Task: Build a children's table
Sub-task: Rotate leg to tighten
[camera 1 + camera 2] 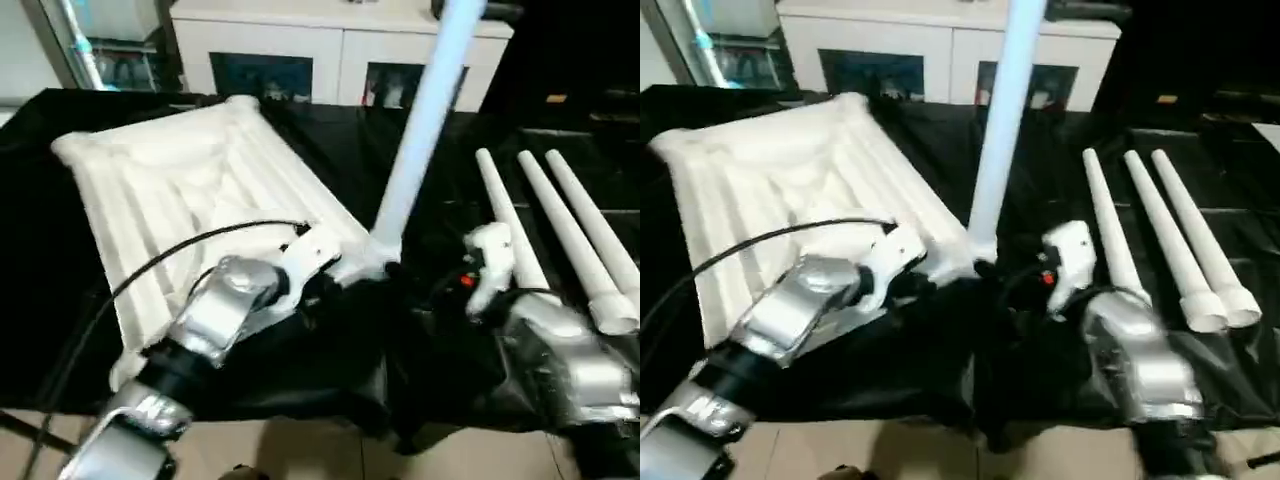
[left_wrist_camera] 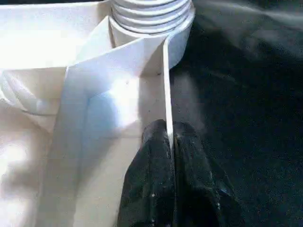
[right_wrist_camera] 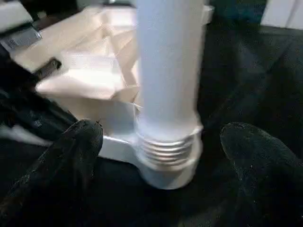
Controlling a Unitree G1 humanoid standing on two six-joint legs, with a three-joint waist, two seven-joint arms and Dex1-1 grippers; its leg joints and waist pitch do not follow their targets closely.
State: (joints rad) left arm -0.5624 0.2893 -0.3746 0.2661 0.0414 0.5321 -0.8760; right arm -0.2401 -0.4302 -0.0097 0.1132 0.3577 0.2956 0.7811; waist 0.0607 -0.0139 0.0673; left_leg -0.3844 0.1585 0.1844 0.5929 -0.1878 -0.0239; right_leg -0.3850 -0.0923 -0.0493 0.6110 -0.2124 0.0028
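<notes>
Left gripper [image 2: 169, 142] pinches tabletop [image 1: 180, 190] rim at near corner. First leg [image 1: 420, 130] stands in that corner socket, threads showing. Right gripper [image 3: 161, 156] spread wide around leg base, not touching. Probably screwing stage; next: close on leg, twist. Three spare legs [image 1: 560, 230] lie on black cloth [image 1: 60, 330], off tabletop's right edge.

The tabletop [image 1: 190, 190] sits upside down on the left of the work surface [image 1: 420, 330], with one leg [image 1: 425, 120] standing in its near right corner socket [image 3: 168, 163]. Three spare legs [image 1: 570, 235] lie side by side off to the right, and a cabinet [image 1: 330, 45] is behind it all.

Black cloth [image 1: 330, 150] over work surface — white cabinet [image 1: 330, 50] behind, glass doors.
</notes>
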